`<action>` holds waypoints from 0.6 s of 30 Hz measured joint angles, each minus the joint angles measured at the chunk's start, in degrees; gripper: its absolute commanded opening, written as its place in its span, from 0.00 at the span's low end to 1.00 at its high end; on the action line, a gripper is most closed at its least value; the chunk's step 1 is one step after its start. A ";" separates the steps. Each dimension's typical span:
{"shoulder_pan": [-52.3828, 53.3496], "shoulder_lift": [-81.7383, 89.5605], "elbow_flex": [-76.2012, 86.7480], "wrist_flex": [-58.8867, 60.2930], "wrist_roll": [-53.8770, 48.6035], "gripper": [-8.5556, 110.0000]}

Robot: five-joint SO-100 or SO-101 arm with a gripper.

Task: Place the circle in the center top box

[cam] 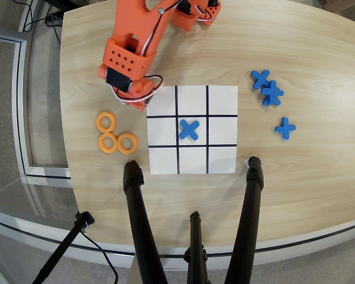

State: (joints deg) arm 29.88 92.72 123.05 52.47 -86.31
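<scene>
Three orange rings lie on the wood left of the paper grid (222,100): one circle (106,122) above, two more (108,142) (127,142) side by side below it. The center top box (192,160) is the white middle cell of the grid's row nearest the arm's base, and it is bare. My orange gripper (141,99) hangs at the grid's upper-left corner, above and right of the rings. The wrist body covers its fingers from above, so I cannot tell whether they hold anything.
A blue X (189,129) sits in the grid's central cell. Three more blue X pieces (260,78) (273,93) (286,128) lie right of the grid. Black stand legs (136,195) (252,189) rise from the near table edge, just below the grid.
</scene>
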 measured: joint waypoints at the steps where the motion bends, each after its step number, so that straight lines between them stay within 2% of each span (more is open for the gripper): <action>1: -0.70 0.35 -0.53 2.20 0.79 0.07; 9: -8.88 4.22 -7.03 9.93 9.14 0.07; 18: -17.05 4.48 -22.50 17.67 16.96 0.07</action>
State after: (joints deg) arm 12.83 97.21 100.55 70.14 -69.35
